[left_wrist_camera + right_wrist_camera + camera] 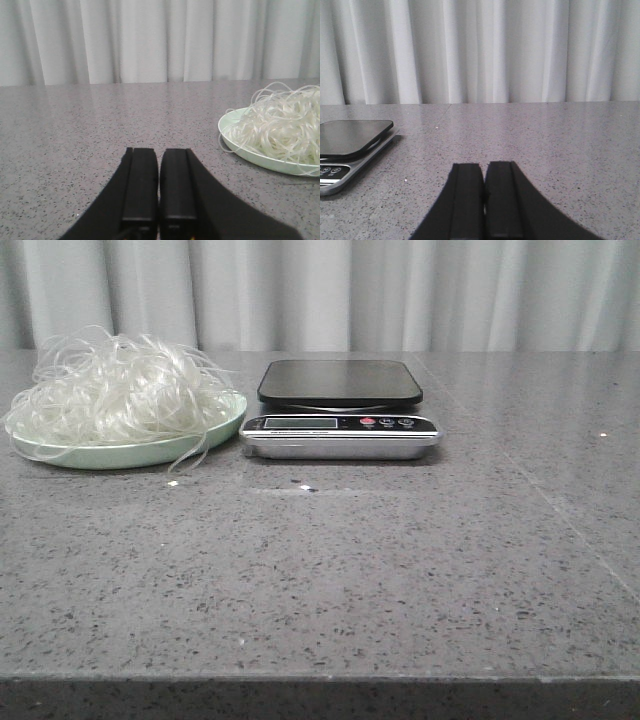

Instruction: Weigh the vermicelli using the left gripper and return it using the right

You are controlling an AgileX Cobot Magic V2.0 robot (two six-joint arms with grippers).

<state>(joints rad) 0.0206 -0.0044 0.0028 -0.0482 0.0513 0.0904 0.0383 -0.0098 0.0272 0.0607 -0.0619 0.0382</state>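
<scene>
The vermicelli (115, 385) is a fluffy heap of translucent white strands on a pale green plate (215, 432) at the table's far left. It also shows in the left wrist view (282, 125) on the plate (227, 137). A kitchen scale (340, 410) with a black platform stands right beside the plate; it also shows in the right wrist view (350, 145). My left gripper (159, 150) is shut and empty, low over the table, well short of the plate. My right gripper (484, 165) is shut and empty, off to the side of the scale. Neither gripper shows in the front view.
The grey speckled stone table (320, 570) runs to a front edge near the camera. A white curtain (330, 290) hangs behind the table.
</scene>
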